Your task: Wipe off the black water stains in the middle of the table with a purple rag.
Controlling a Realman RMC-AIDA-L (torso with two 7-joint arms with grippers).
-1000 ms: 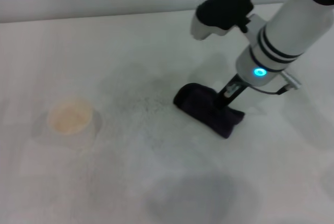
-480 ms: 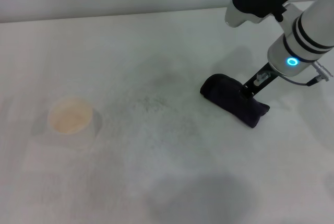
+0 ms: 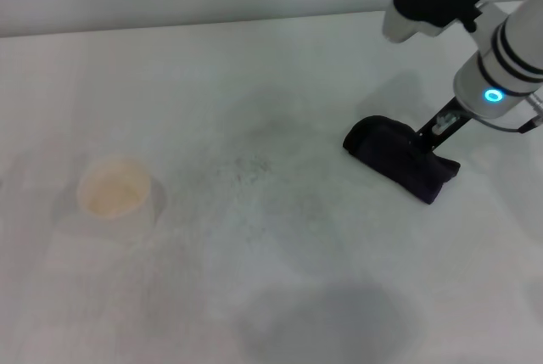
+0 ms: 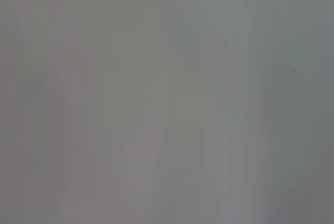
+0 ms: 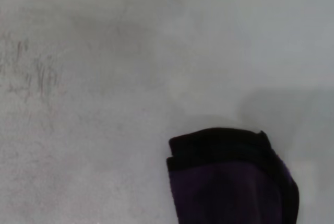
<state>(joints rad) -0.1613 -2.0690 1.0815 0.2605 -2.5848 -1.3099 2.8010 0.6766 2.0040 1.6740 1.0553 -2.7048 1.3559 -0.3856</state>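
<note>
- The right gripper [image 3: 422, 138] is clamped on the purple rag [image 3: 399, 159], pressing it on the table [image 3: 254, 279], far right.
- A pale cup [image 3: 113, 191] sits near left.
- The left gripper is out of sight.

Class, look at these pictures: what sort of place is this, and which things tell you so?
Probably a robot test bench or lab: a plain white table with faint smears, a robot arm whose right gripper presses a purple rag on it, and one small cup.
</note>
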